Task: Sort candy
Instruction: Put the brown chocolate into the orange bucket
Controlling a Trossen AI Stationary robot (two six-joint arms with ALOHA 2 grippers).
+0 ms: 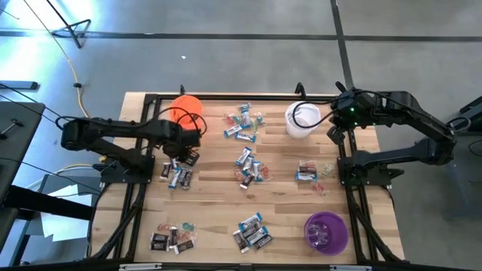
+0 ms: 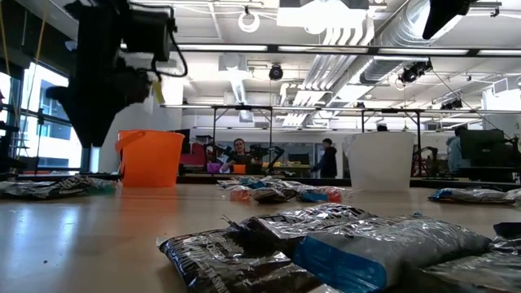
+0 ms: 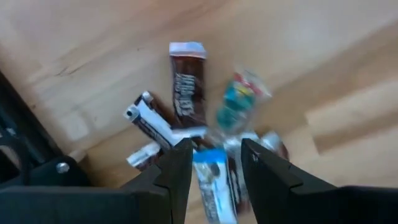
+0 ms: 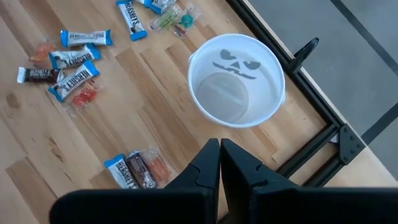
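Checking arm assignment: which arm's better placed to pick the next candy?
Left. Its gripper hangs right over a candy pile near the orange cup, fingers open astride a blue-and-white piece. The right gripper is shut, empty, beside the white cup.

overhead view of a wooden desk with a black frame, standing on a grey floor. the left arm reaches in from the left; its pincer sits over a small pile of candy just below an orange cup. the right arm bends in from the right, its pincer just beside a white cup near the far edge. a purple cup stands at the near right corner. more clusters of wrapped candy, blue-and-white and dark, lie scattered across the middle and near edge.
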